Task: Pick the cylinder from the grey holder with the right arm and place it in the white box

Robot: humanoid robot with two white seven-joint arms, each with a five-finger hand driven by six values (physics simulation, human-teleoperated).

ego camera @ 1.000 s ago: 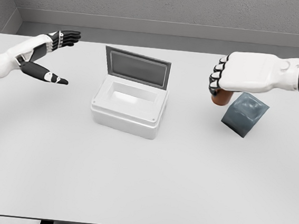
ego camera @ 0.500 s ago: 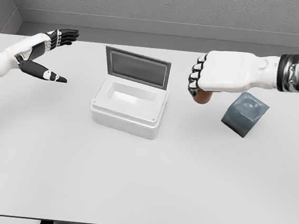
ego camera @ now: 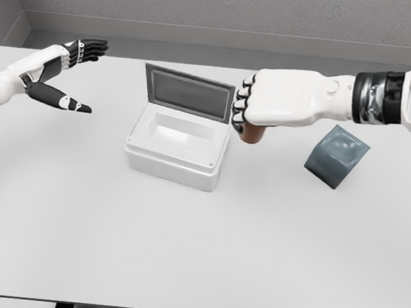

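My right hand (ego camera: pixel 247 114) is curled around a brown cylinder (ego camera: pixel 251 134), only the lower end of which shows beneath the fist. It hangs above the table just right of the white box (ego camera: pixel 178 145), whose grey lid (ego camera: pixel 188 91) stands open at the back. The grey holder (ego camera: pixel 336 157) lies tilted on the table to the right, below my right forearm, with nothing in it. My left hand (ego camera: pixel 73 76) hovers at the far left with its fingers spread, holding nothing.
The white table (ego camera: pixel 196 248) stretches wide in front of the box. A grey wall runs along the table's far edge.
My right hand has carried the cylinder leftward, away from the grey holder and up to the right side of the white box. The left hand has hardly moved.
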